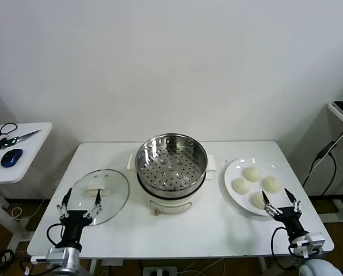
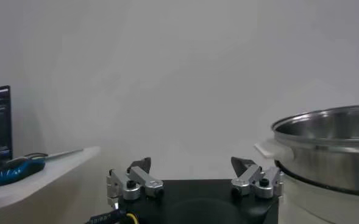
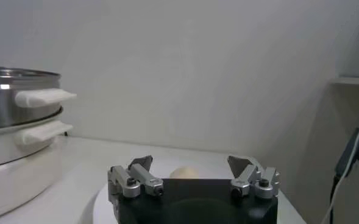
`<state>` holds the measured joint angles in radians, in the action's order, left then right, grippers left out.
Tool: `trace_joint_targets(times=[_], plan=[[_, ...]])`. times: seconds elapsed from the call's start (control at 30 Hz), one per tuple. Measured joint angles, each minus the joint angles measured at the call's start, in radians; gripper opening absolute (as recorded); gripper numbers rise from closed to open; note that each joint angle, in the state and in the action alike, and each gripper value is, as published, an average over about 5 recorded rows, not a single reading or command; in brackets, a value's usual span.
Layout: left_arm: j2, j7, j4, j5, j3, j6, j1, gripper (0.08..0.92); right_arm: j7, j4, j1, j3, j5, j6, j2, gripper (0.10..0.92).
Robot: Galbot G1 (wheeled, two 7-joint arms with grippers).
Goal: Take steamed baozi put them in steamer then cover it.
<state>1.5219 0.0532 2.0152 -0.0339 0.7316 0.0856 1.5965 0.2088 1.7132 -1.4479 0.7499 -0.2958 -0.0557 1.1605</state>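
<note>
Four cream-white baozi [image 1: 252, 173] lie on a white plate [image 1: 233, 170] at the table's right. The steel steamer [image 1: 171, 165] stands empty at the table's middle on its white cooker base. The glass cover [image 1: 100, 194] with a white handle lies flat on the table at the left. My right gripper [image 1: 279, 200] is open at the plate's near edge, just in front of the nearest bun; one bun [image 3: 184, 172] shows between its jaws in the right wrist view. My left gripper [image 1: 79, 202] is open at the cover's near edge.
A side table [image 1: 22, 150] at the far left holds a blue mouse [image 1: 11, 157], scissors and cables. A grey stand with a cable [image 1: 328, 150] is at the far right. The steamer's side handle [image 3: 44, 97] shows in the right wrist view.
</note>
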Motion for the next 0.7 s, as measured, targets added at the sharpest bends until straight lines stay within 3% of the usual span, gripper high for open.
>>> trace_joint_targets(times=[0.17, 0.37, 0.7], plan=[[-0.008, -0.011, 0.003, -0.004, -0.008, 0.0, 0.004, 0.823, 0.065, -0.016, 0.038, -0.008, 0.05, 0.063, -0.077, 0.823], [-0.018, -0.028, 0.005, -0.005, -0.023, -0.001, 0.007, 0.823, 0.252, -0.086, 0.16, -0.092, 0.13, 0.127, -0.275, 0.823], [-0.034, -0.046, -0.009, 0.004, -0.038, -0.005, -0.002, 0.823, 0.62, -0.371, 0.705, -0.582, 0.291, 0.117, -0.511, 0.823]])
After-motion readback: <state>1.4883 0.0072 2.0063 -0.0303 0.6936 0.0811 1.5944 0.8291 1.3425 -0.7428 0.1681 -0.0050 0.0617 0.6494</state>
